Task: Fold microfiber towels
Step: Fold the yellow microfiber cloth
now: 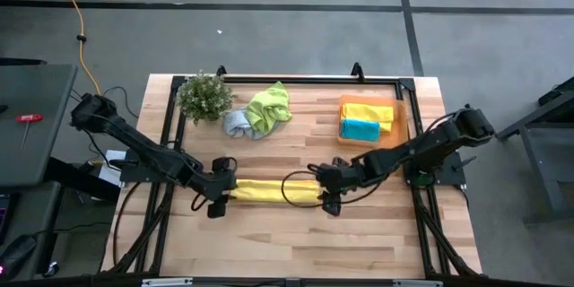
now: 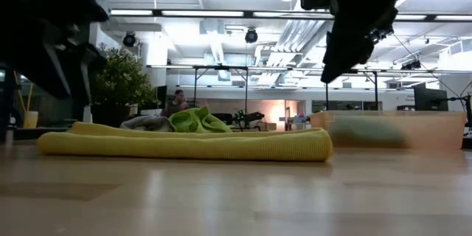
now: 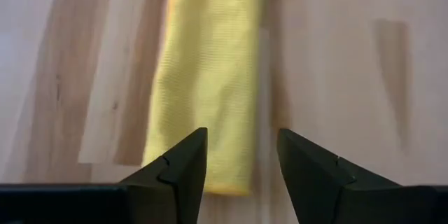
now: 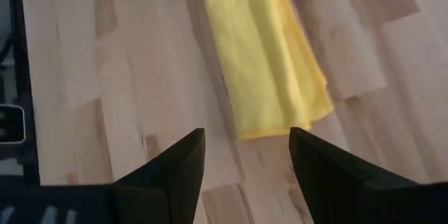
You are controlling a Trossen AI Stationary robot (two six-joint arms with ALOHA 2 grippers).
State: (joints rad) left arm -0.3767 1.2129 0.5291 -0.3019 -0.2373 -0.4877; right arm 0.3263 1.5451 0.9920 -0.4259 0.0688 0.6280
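Holding folded towels (image 1: 366, 120): orange tray (image 1: 401, 122)

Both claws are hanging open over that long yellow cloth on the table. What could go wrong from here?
Probably two things. The yellow towel lies folded into a narrow strip, with the left gripper and right gripper open above its two ends; if one grabs only the top layer, the fold may fall open. Also, in the right wrist view the towel's end sits off to one side of the fingers, so a straight drop could miss it.
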